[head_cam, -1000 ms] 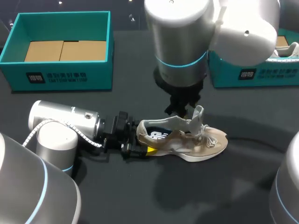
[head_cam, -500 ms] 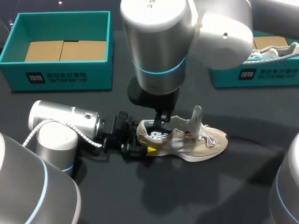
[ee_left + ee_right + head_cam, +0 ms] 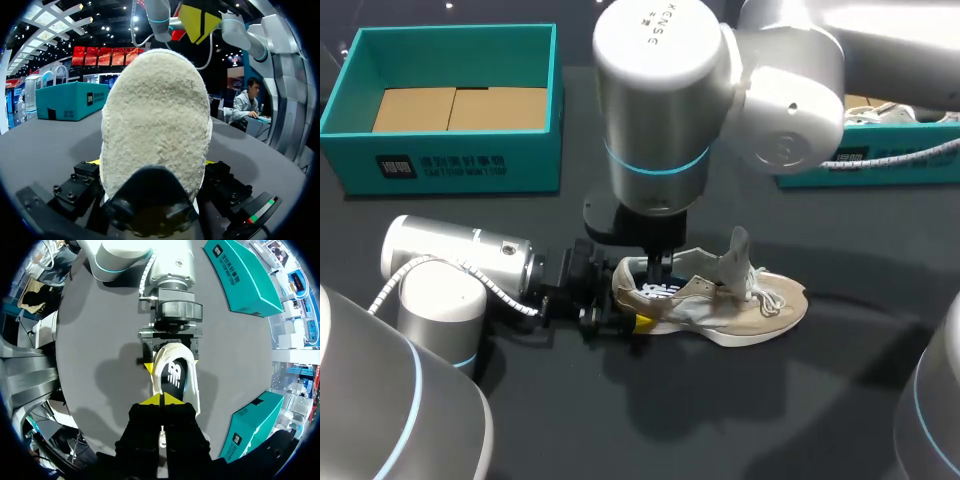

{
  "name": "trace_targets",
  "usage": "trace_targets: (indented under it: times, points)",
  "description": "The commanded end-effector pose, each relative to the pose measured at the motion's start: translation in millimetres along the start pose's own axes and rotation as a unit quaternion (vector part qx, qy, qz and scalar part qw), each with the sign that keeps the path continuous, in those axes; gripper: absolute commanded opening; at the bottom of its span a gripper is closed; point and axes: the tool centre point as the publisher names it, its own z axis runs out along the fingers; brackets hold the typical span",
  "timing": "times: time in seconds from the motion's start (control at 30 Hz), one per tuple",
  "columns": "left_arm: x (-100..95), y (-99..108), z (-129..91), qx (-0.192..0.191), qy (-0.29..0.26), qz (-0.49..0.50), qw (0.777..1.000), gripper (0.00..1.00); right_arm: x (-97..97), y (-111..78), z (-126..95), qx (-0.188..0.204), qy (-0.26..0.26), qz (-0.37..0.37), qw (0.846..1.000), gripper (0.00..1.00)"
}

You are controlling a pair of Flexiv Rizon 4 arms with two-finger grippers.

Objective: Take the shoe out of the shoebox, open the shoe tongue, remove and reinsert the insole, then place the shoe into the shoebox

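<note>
Right gripper (image 3: 658,270) shifts from tongue (image 3: 738,250) to heel opening, tips pinched together above insole (image 3: 173,374), likely to dig in; left gripper (image 3: 618,300) clamps shoe (image 3: 740,315) heel, steadying it.

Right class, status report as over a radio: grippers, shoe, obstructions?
Left gripper shut on shoe heel. Right gripper shut, tips over the shoe's opening, above the insole. Shoe on table, outside the shoebox. Nothing blocking.

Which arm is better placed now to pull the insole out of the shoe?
Right: the right gripper hangs directly over the insole in the shoe opening, while the left gripper clamps the heel.
</note>
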Motion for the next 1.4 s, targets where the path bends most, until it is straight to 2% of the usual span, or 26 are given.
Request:
trace_targets:
  times: [0.03, 0.17, 0.43, 0.57, 0.63, 0.93, 1.17, 1.4]
  points:
    - [0.8, 2, 1, 0.0, -0.001, 0.0, 1.0, 0.0, -0.2, 0.4, 2, 0.0, 0.0, 0.0, 1.0, 0.0]
    - [0.8, 2, 1, 0.0, -0.001, 0.0, 1.0, 0.0, -0.2, 0.4, 2, 0.0, 0.0, 0.0, 1.0, 0.0]
    - [0.8, 2, 1, 0.0, -0.001, 0.0, 1.0, 0.0, -4.9, 11.5, 38, -0.024, 0.017, -0.019, 0.999, 0.0]
    - [0.8, 2, 1, 0.0, -0.001, 0.0, 1.0, 0.0, -6.8, 13.4, 48, -0.017, 0.018, -0.022, 0.999, 0.0]
    - [0.8, 2, 1, 0.0, -0.001, 0.0, 1.0, 0.0, -7.1, 8.3, 47, -0.021, 0.014, -0.008, 1.0, 0.0]
    - [0.8, 2, 1, 0.0, -0.001, 0.0, 1.0, 0.0, -7.1, 8.3, 47, -0.021, 0.014, -0.008, 1.0, 0.0]
    - [0.8, 2, 1, 0.0, -0.001, 0.0, 1.0, 0.0, -19.8, 10.8, 75, -0.031, 0.023, -0.018, 0.999, 0.0]
    - [0.8, 2, 1, 0.0, -0.001, 0.0, 1.0, 0.0, -26.9, 8.1, 91, -0.03, 0.03, -0.024, 0.999, 0.0]
